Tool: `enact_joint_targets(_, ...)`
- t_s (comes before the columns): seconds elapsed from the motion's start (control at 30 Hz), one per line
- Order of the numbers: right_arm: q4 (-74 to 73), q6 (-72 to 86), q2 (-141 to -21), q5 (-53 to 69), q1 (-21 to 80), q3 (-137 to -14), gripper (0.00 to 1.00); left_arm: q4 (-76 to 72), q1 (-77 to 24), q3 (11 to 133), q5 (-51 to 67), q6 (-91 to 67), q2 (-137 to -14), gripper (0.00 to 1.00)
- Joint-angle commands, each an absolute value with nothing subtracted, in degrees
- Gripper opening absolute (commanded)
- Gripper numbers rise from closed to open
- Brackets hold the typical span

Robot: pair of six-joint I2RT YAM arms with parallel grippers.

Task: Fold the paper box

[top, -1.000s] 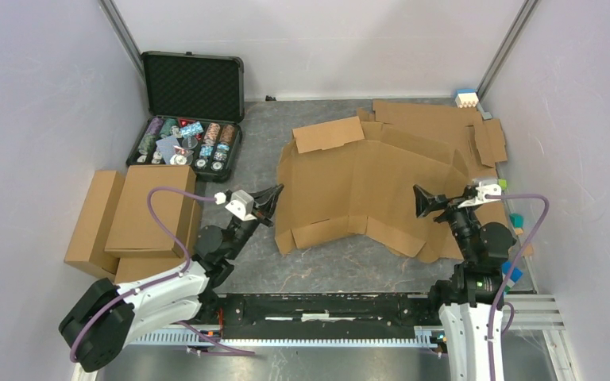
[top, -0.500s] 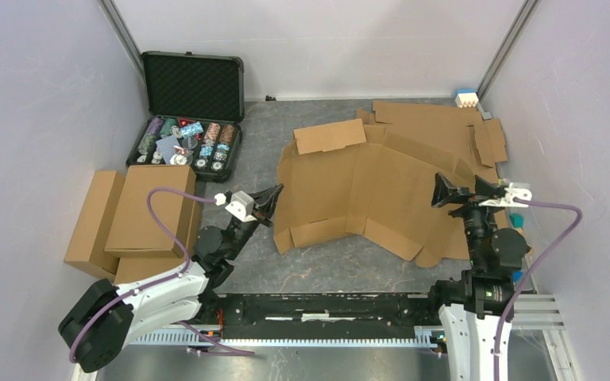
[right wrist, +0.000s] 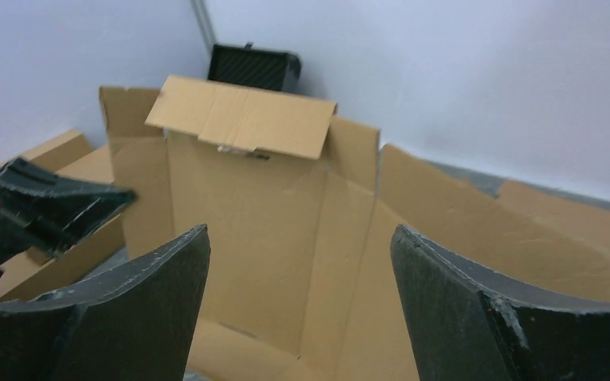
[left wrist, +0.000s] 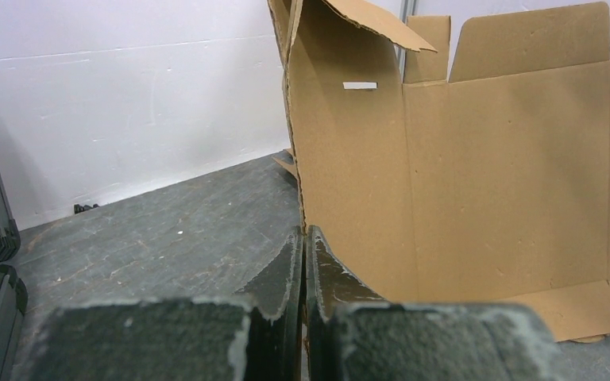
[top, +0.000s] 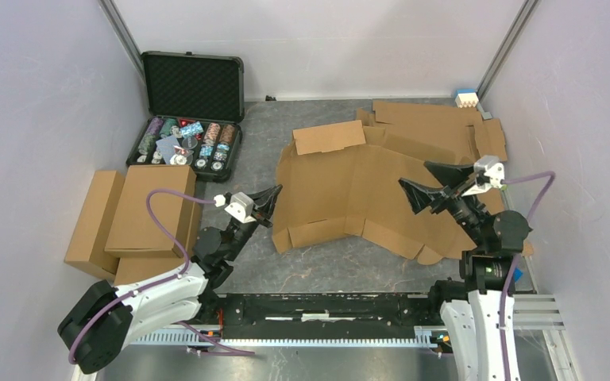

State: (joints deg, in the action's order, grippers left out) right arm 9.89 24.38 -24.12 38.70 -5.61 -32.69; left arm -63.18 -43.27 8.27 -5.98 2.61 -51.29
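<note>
The paper box (top: 349,190) is a brown cardboard sheet with flaps, partly raised in the middle of the table, with one flap (top: 328,135) folded over at its far side. My left gripper (top: 276,190) is shut on the sheet's left edge; in the left wrist view the edge runs down between the closed fingers (left wrist: 303,238), and the sheet (left wrist: 484,175) stands upright beyond them. My right gripper (top: 422,181) is open wide and empty above the sheet's right half. In the right wrist view the sheet (right wrist: 262,206) shows between the spread jaws of that gripper (right wrist: 298,234).
An open black case of poker chips (top: 193,111) lies at the back left. Folded brown boxes (top: 139,210) are stacked at the left. More flat cardboard sheets (top: 437,119) lie at the back right, with small coloured blocks (top: 467,98) by the right wall.
My right gripper drew back to the right, then came back over the sheet's right half with its jaws spread wide. The left arm has not moved.
</note>
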Motion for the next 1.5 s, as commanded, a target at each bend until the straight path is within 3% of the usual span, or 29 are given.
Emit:
enact_joint_targets(0.0,13.1,25.0,-25.9,44.4,-3.1,-30.0,0.87,-65.7,-43.7,8.0,-7.2,5.0,-50.9,0.02)
enact_joint_targets(0.17,11.1,21.6,-32.2,38.3,3.9,-27.0,0.80,-65.9,-43.6,8.0,-7.4,4.8,-51.3,0.02)
enact_joint_targets(0.6,18.6,14.1,-47.7,8.6,39.2,-18.0,0.84,-66.1,-43.7,8.1,-7.7,4.5,-52.3,0.02)
enact_joint_targets(0.9,20.7,10.1,-61.6,-6.5,52.8,-21.9,0.82,-66.4,-43.7,8.0,-7.5,4.4,-52.4,0.02)
enact_joint_targets(1.2,23.8,11.3,-64.0,-0.2,57.4,-15.4,0.69,-65.8,-43.7,8.0,-7.7,3.7,-51.8,0.02)
enact_joint_targets(1.37,25.3,10.1,-66.2,6.7,58.2,-14.8,0.80,-65.8,-43.7,8.0,-8.1,3.4,-51.9,0.02)
enact_joint_targets(1.47,25.9,10.3,-68.0,9.1,58.3,-16.1,0.82,-65.7,-43.7,7.9,-8.1,3.2,-51.8,0.02)
